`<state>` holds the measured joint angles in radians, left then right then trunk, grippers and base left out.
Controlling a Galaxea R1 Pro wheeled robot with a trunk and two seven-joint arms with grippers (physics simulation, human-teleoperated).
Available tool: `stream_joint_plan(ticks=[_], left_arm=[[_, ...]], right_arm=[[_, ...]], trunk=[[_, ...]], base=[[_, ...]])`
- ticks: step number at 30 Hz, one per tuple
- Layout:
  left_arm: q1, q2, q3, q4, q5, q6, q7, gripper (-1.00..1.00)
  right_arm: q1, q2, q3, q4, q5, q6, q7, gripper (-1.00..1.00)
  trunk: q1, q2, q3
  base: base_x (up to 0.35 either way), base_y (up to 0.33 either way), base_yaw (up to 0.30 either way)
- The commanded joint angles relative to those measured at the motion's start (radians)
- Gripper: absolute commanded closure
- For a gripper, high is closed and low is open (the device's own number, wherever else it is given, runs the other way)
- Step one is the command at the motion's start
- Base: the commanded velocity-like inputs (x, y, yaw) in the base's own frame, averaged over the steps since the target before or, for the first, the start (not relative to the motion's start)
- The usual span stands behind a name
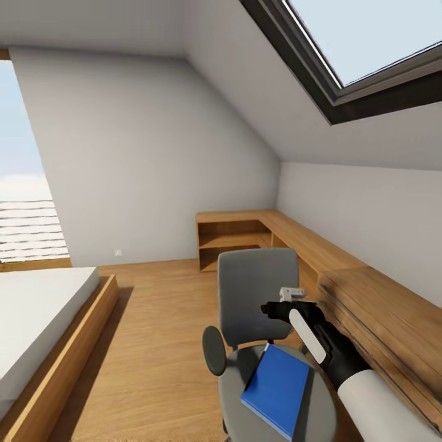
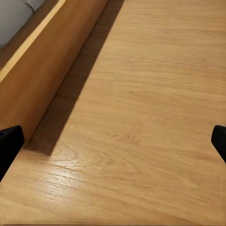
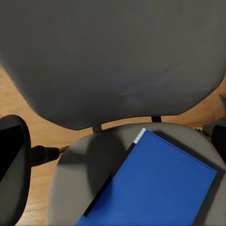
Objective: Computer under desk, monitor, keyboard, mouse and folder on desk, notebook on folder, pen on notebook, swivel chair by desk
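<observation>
The right gripper (image 1: 288, 301) is raised above the swivel chair (image 1: 255, 294), level with the middle of its backrest and toward the backrest's right side. No object is between its fingers; whether the jaws are apart or closed cannot be determined from the head view. The right wrist view looks past the gripper onto the chair: two dark fingertips show at opposite frame margins, so the jaws are spread.

The left gripper (image 2: 113, 141) is released: two black fingertips (image 2: 9, 146) appear at opposite margins of the left wrist view, wide apart, with nothing between them. Beneath it lies bare wooden floor (image 2: 141, 94), with one wooden bed frame (image 2: 47, 61) running alongside.

One blue folder (image 1: 276, 388) lies flat on the grey seat of the swivel chair, set at an angle, its far corner pointing toward the backrest. In the right wrist view the folder (image 3: 155, 188) covers much of the seat's right portion. One black armrest (image 1: 214, 350) is visible on the chair's left side.

To the chair's right stands one light wooden chest (image 1: 380, 331). Beyond it, one low wooden shelf unit (image 1: 245, 236) follows the far and right walls in an L. One bed (image 1: 37, 307) occupies the left. One skylight (image 1: 362, 43) is set in the sloped ceiling.
</observation>
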<state>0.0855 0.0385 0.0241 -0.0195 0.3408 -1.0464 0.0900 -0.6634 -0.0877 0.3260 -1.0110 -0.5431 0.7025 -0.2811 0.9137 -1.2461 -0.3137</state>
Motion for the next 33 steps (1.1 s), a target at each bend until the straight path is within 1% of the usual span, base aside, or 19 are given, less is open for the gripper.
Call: stream_joint_plan(ticks=[1, 19, 24, 29, 33], left_arm=[[0.000, 0.000, 0.002, -0.002, -0.010, -0.001, 0.009, -1.00], [0.000, -0.005, 0.000, -0.002, -0.009, -0.001, 0.012, -1.00], [0.000, -0.006, -0.002, -0.002, 0.013, -0.001, 0.014, -1.00], [0.000, -0.006, -0.004, -0.005, 0.054, -0.001, 0.014, -1.00], [0.000, -0.006, -0.004, -0.006, 0.064, -0.001, 0.014, -1.00]], right_arm=[[-0.001, -0.001, 0.004, -0.001, -0.011, 0.002, -0.010, -1.00], [-0.001, -0.001, 0.002, -0.001, -0.012, 0.002, -0.009, -1.00], [-0.001, -0.002, 0.001, 0.000, -0.014, 0.001, -0.009, -1.00], [-0.001, -0.003, 0.001, 0.002, -0.014, -0.002, -0.008, -1.00], [-0.001, -0.003, 0.001, 0.003, -0.011, -0.003, -0.008, -1.00]], trunk=[[0.000, -0.001, -0.002], [0.000, -0.001, -0.024], [0.000, -0.001, -0.025], [0.000, -0.001, -0.026], [0.000, -0.001, -0.026]], base=[[0.000, 0.000, 0.172], [0.000, 0.000, 0.159], [0.000, 0.000, 0.038], [0.000, 0.000, 0.008], [0.000, 0.000, 0.002]])
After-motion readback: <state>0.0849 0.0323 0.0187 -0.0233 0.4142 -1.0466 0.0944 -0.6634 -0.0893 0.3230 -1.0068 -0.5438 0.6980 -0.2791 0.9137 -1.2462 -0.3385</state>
